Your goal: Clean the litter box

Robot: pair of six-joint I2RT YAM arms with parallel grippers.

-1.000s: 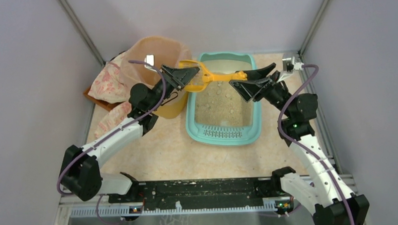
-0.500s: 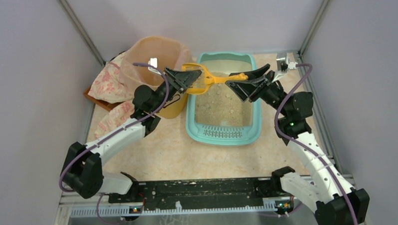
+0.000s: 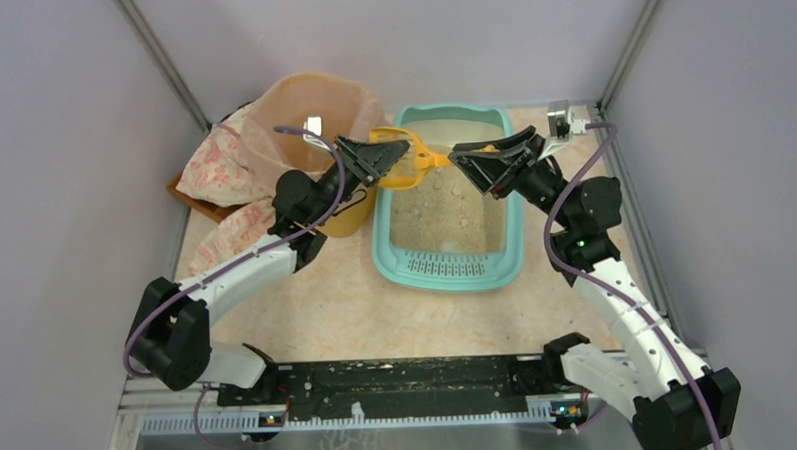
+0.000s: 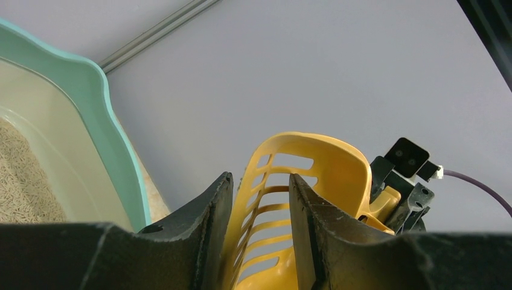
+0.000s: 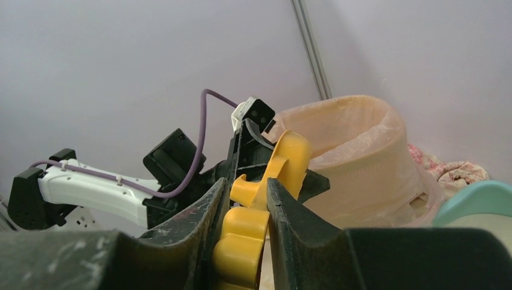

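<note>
The litter box (image 3: 448,279) sits on the counter (image 3: 307,308) toward the far side, grille end nearest the arms, its sandy litter (image 3: 444,213) pale and lumpy. Above its far left corner hangs the yellow scoop (image 3: 419,159), caught from both ends. The left gripper (image 3: 392,160) has its jaws clamped on the slotted head, and the right gripper (image 3: 471,170) has its jaws pressed to either side of the handle, as far as I can see. That double hold is what worries me: one stiff piece of plastic between two arms, and if they pull against each other it could twist, flex at the slots or pop free. If the left lets go before the right has a firm hold, the scoop would likely tip and drop into the litter or against the lined bin (image 3: 310,108) just beside the box. Whether it carries anything I cannot tell
</note>
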